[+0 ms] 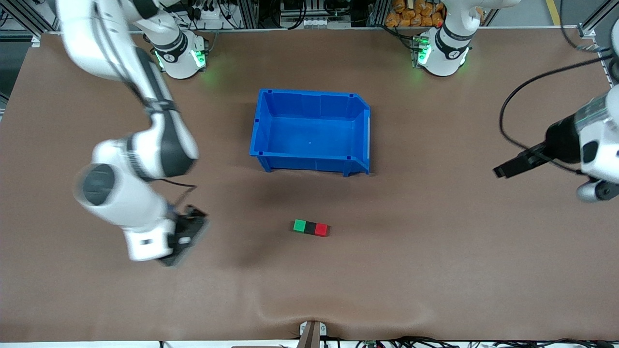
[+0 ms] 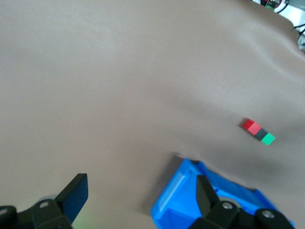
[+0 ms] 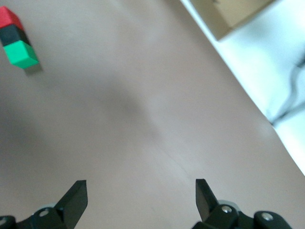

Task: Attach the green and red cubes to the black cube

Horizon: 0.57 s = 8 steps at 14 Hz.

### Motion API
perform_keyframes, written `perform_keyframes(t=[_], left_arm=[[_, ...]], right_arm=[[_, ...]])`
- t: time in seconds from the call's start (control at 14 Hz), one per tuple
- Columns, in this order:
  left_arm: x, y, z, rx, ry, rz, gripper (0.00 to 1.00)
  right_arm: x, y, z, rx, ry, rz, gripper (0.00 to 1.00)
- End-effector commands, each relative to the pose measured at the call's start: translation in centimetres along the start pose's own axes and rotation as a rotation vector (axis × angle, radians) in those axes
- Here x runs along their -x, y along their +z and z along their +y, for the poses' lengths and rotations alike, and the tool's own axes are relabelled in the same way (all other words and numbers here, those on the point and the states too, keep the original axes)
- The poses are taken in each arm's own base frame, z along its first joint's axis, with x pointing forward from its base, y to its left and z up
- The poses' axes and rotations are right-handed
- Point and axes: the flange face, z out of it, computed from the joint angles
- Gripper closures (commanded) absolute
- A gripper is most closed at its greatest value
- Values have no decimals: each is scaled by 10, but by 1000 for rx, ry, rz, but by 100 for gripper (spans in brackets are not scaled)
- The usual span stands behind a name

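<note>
Well, green cube (image 1: 300, 225), black cube (image 1: 310, 227) and red cube (image 1: 321, 230) sat joined on the table (image 1: 435, 266); my left pincer (image 2: 138, 198) and right pincer (image 3: 140, 195) hung open, empty.

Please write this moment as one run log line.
cubes: green cube, black cube, red cube joined in row | left gripper: open, empty | right gripper: open, empty

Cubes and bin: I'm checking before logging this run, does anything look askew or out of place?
Nothing stands out. The green cube, black cube and red cube sit joined in one straight row on the table, nearer the camera than the upright blue bin.
</note>
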Motion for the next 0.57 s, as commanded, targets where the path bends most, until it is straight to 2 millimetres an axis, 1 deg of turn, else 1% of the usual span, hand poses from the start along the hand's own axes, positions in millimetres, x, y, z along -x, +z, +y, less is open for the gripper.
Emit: perform_keyframes(t=[0.0,0.14,0.21,0.36,0.43,0.5], left_arm=[[28,-9,-15,-37,86,1,0],[52,-16,-30,-42,123,-2,0],[62,-22,-44,-39,121,8,0],[86,-28,-61,-35,165,22,0],[94,-28,-69,-48,178,33,0],[101,-27,-73,-77,184,51,0]], right_arm=[[48,-58,22,-27,127,-5,0],[81,-96,39,-33,233,-21,0],[97,-113,44,-41,298,-35,0],[121,-152,42,-48,431,-67,0],[131,-171,36,-61,514,-92,0],[146,-187,33,-53,619,-116,0]])
